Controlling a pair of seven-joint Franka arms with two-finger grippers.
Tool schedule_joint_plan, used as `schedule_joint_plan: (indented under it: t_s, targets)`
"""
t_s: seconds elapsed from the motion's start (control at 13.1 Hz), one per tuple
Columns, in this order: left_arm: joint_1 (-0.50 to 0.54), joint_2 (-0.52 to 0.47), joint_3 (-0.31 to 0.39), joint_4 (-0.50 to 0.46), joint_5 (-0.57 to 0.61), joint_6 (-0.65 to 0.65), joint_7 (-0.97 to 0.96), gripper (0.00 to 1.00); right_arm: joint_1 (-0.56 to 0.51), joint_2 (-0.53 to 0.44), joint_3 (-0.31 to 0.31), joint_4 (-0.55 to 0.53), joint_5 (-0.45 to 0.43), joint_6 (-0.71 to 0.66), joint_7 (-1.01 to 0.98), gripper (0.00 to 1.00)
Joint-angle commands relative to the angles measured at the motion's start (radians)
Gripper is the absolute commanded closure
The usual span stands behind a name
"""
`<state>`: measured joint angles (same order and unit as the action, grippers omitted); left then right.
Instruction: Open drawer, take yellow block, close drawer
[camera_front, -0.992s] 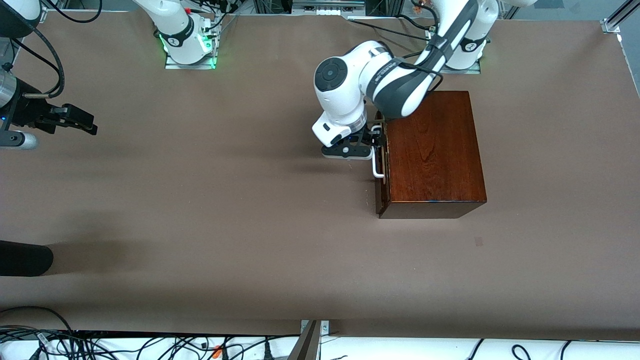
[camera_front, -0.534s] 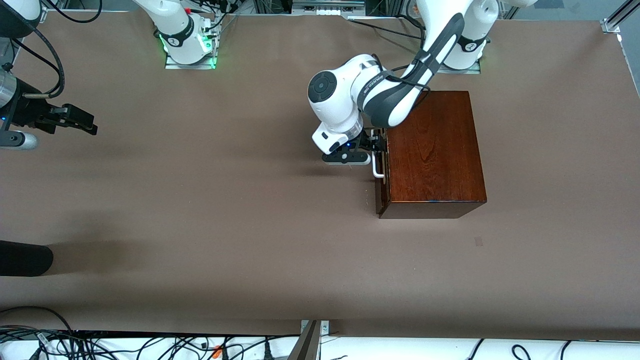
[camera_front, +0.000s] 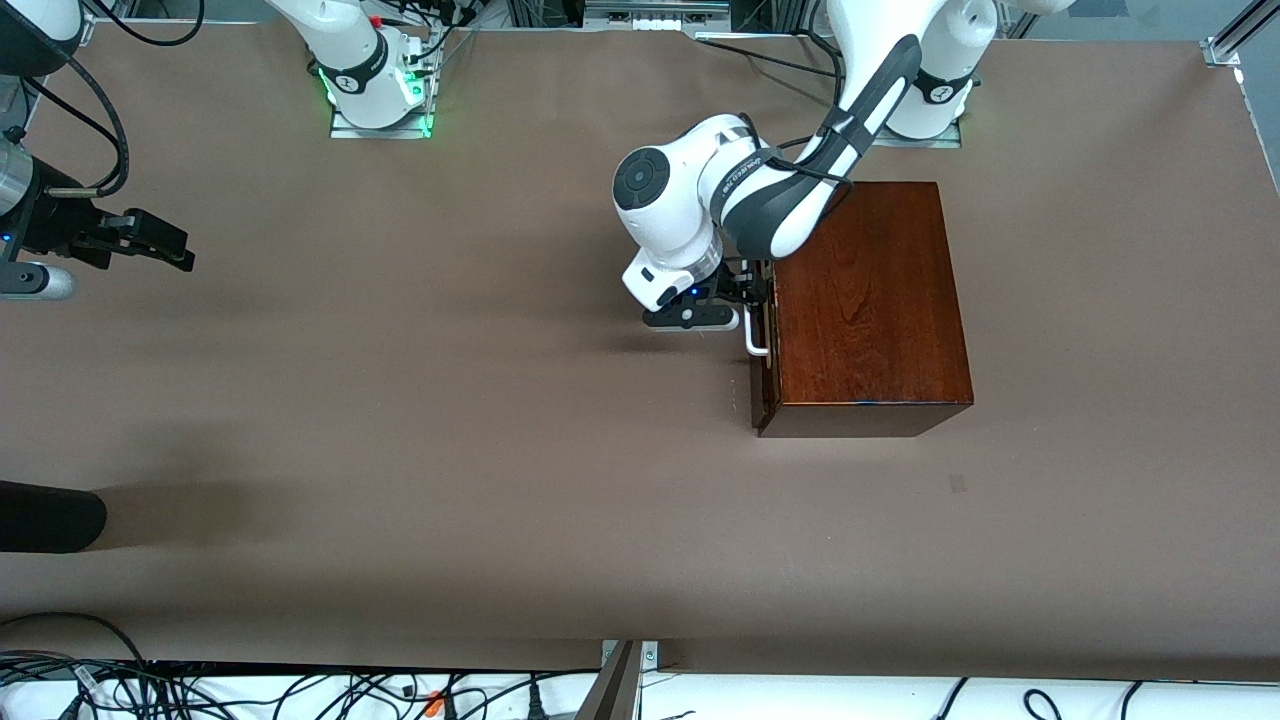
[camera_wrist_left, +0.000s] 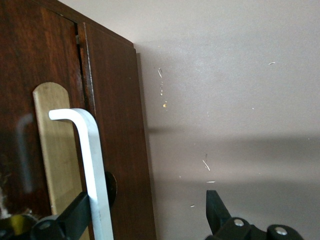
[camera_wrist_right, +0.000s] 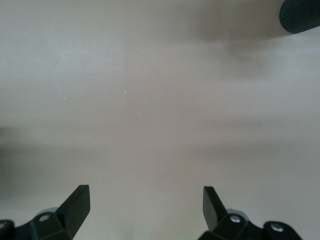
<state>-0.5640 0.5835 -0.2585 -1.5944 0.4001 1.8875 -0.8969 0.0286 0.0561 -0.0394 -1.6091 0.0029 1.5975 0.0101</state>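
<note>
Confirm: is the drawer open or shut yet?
Shut. The drawer front sits flush with the box; the open left hand straddles the handle.

The right gripper (camera_wrist_right: 145, 207) hangs over bare brown table (camera_wrist_right: 150, 100), its two black fingertips (camera_wrist_right: 77, 202) spread wide apart with nothing between them (only the tips and a little of the finger bases with their screws show at the frame's edge). Soft bands of shadow cross the tabletop. A dark rounded object (camera_wrist_right: 301, 15) sits cut off in one corner; what it is cannot be told.
</note>
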Motion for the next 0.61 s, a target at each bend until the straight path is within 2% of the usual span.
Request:
schedule_joint_plan:
  t_s: [0.0, 0.38, 0.53]
  targets:
    - [-0.016, 0.033, 0.008, 0.024, 0.028, 0.05, -0.027, 0.0, -0.009, -0.001, 0.012, 0.005, -0.009, -0.001, 0.004, 0.0]
    - [-0.017, 0.03, 0.005, 0.034, 0.006, 0.082, -0.033, 0.0, -0.009, -0.001, 0.012, 0.005, -0.009, -0.001, 0.004, 0.0]
    - [-0.016, 0.03, 0.005, 0.034, -0.038, 0.123, -0.045, 0.0, -0.009, -0.001, 0.012, 0.005, -0.009, -0.001, 0.004, 0.0]
